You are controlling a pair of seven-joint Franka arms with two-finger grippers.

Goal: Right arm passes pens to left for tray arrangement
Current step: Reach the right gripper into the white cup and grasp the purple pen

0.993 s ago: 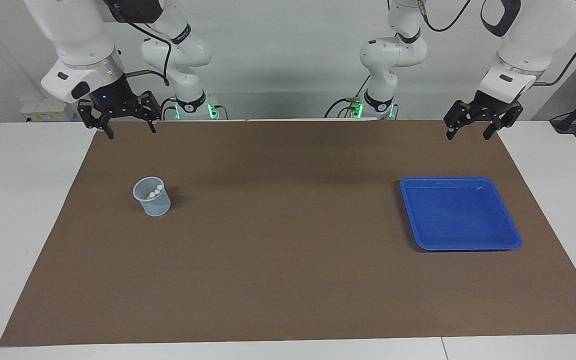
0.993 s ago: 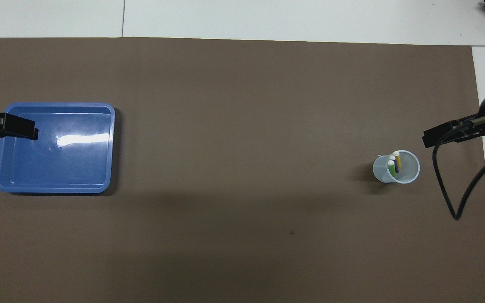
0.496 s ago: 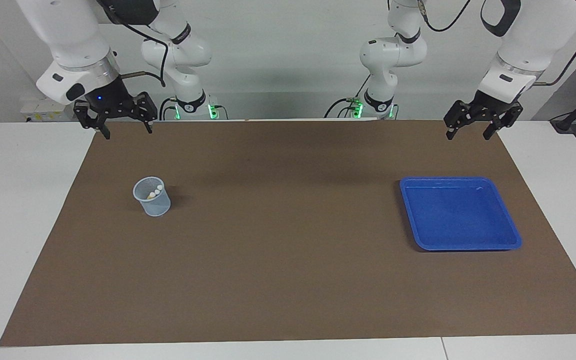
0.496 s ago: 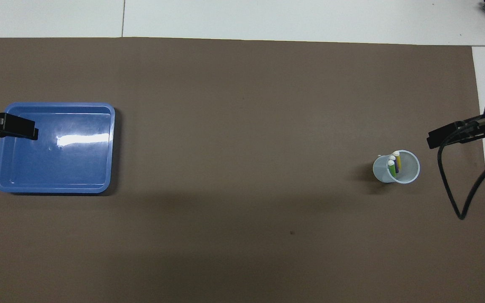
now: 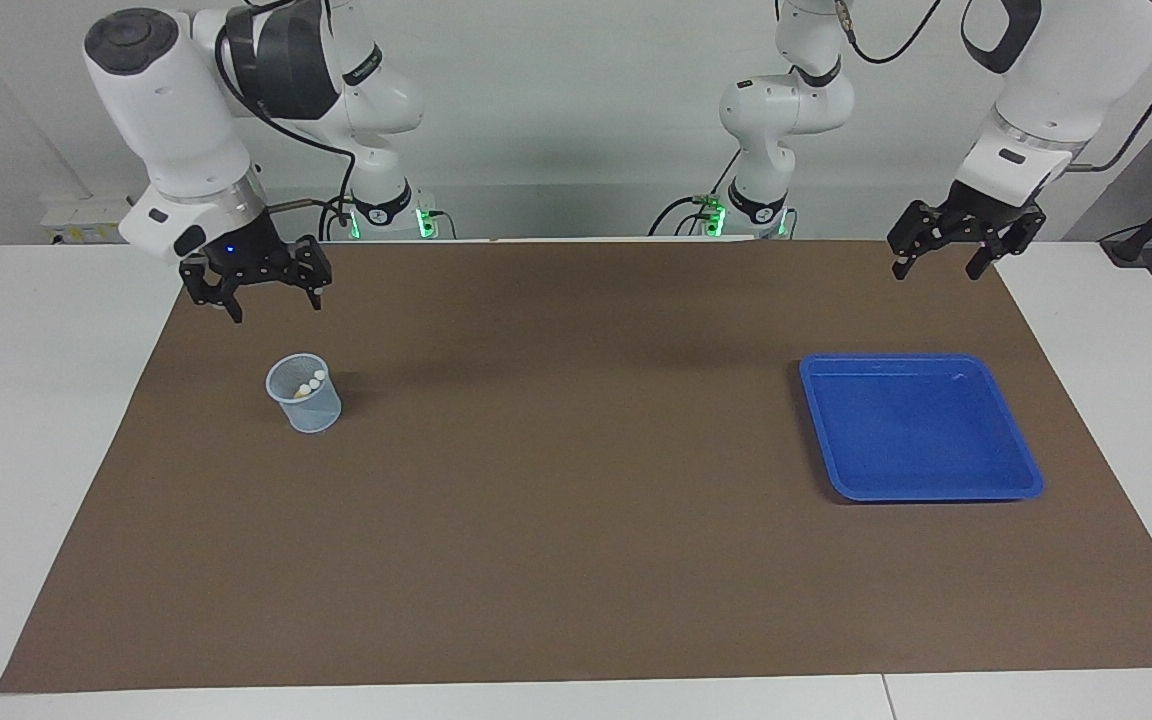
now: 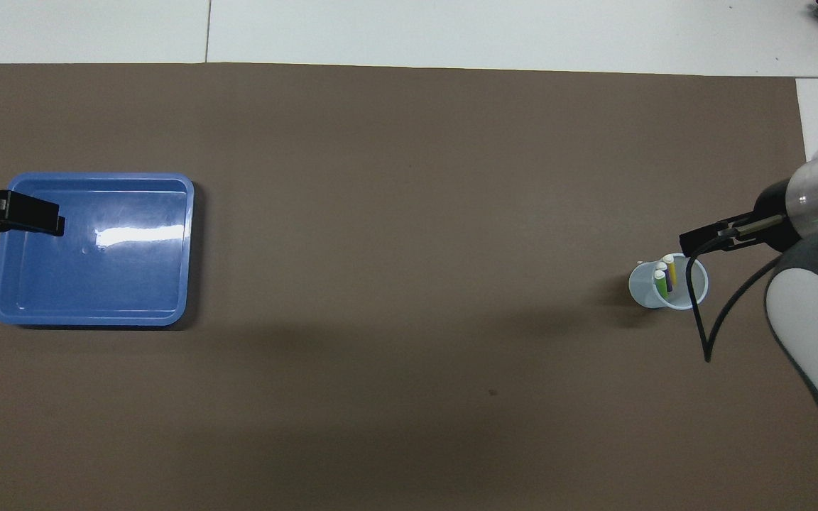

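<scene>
The right gripper [image 5: 270, 297] hung in the air with its fingers spread wide and nothing between them, over the brown mat [image 5: 576, 560] at the right arm's end of the table and close to the cup [image 5: 304, 393]. It stood high and pointed straight down, I judge, so as to come down over the cup's mouth, since the pens could only be drawn out upward.

The pens [image 6: 664, 275] stood together in the cup, leaning on its wall, white caps up; a green one and a yellow one showed plainly from overhead, with a darker one between them. Kept upright like that, their caps offered the only part a finger could close on, so the first pick looked a fine job. None had yet left the cup.

The middle of the mat lay between the two arms, and that, I judge, was where a pen would change hands, each arm reaching in from its own end.

The tray [image 5: 921, 428] lay flat toward the left arm's end, well apart from the cup, holding no pens. It sat within the left arm's reach, which would explain the passing.

The left gripper [image 5: 948, 254] waited in the air over the tray, jaws likewise wide and holding nothing, ready to receive.
</scene>
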